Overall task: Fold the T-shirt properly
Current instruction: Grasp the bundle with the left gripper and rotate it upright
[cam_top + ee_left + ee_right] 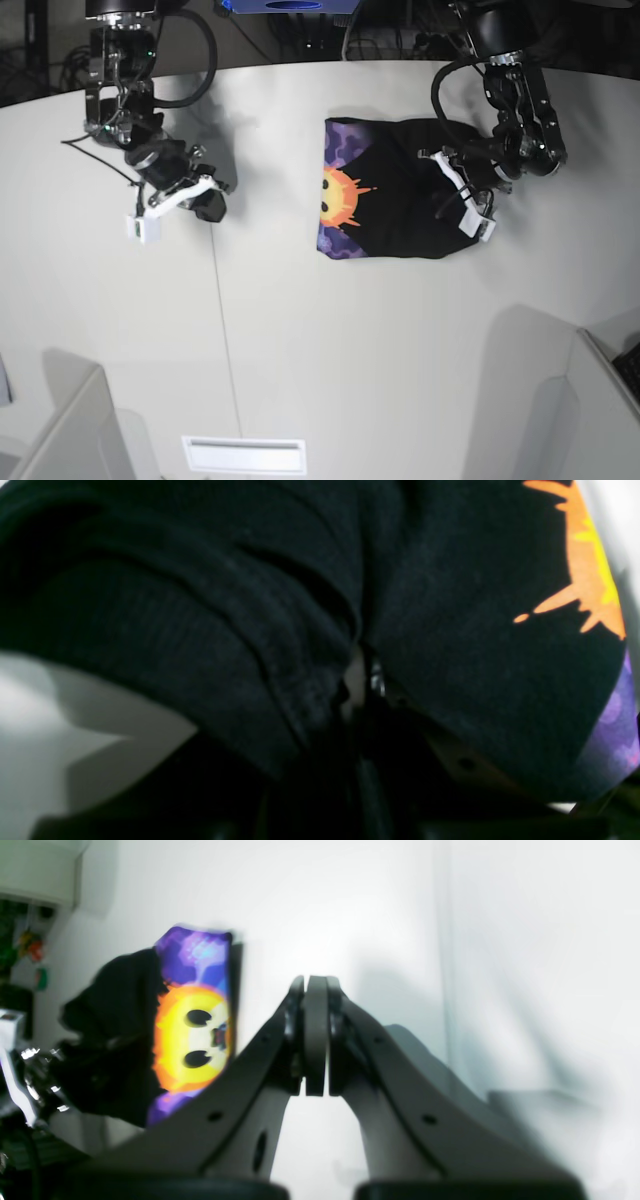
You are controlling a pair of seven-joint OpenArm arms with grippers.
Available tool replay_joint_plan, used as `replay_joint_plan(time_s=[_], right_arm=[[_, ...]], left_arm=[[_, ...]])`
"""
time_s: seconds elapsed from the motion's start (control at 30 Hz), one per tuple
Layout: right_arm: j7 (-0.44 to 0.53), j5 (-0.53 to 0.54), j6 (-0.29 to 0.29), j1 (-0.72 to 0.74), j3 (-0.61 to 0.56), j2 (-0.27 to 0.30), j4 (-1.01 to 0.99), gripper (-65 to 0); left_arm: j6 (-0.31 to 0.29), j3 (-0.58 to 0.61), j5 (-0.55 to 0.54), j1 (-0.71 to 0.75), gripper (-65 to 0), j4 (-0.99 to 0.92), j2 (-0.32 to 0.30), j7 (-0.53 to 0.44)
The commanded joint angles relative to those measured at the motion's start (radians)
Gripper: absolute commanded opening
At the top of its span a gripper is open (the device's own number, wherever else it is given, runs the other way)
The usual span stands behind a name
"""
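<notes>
The T-shirt [395, 205] lies folded into a black block in the middle of the white table, with its orange sun face print on purple along its left edge. My left gripper [449, 192] is at the shirt's right edge. In the left wrist view black cloth [475, 630] bunches and creases into the jaws, hiding the fingers; the left gripper [362, 675] looks shut on it. My right gripper [210, 208] hovers far left of the shirt, its fingers [316, 990] pressed together with nothing between them. The T-shirt [192, 1035] shows beyond them in the right wrist view.
The white table [300, 330] has a thin seam running down its left half. A white slot plate [243, 455] sits near the front edge. Grey partitions rise at the lower left and lower right corners. Cables and dark gear stand behind the table.
</notes>
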Motion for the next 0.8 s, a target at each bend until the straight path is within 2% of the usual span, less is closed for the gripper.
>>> replay_joint_plan(time_s=[0.0,0.2,0.43,0.57,0.67,0.77], right_arm=[[0.014,0.016,0.022,-0.005,0.020,0.005,0.019,-65.0],[0.016,0.016,0.027,-0.059,0.051,0.005,0.019,-65.0],[0.017,0.016,0.024,-0.089,0.052,0.005,0.019,-65.0],[0.017,0.011,0.024,-0.120,0.113,-0.017,0.022,-65.0],[0.010,0.011,0.024,-0.140,0.204,-0.044,0.023,-65.0],[0.010,0.010,0.024,-0.162,0.262,-0.046,0.023,-65.0]], left_arm=[[-0.001,0.039,0.037,-0.018,-65.0,0.008,-0.020,0.019],[-0.001,0.245,0.037,-0.087,-65.0,0.005,-0.130,0.019],[-0.001,0.520,0.037,-0.219,-65.0,-0.001,-0.219,0.019],[-0.001,0.691,0.039,-0.309,-65.0,-0.003,-0.225,0.019],[-0.001,0.820,0.039,-0.377,-65.0,-0.003,-0.225,0.019],[-0.001,0.957,0.039,-0.441,-65.0,-0.003,-0.224,0.016]])
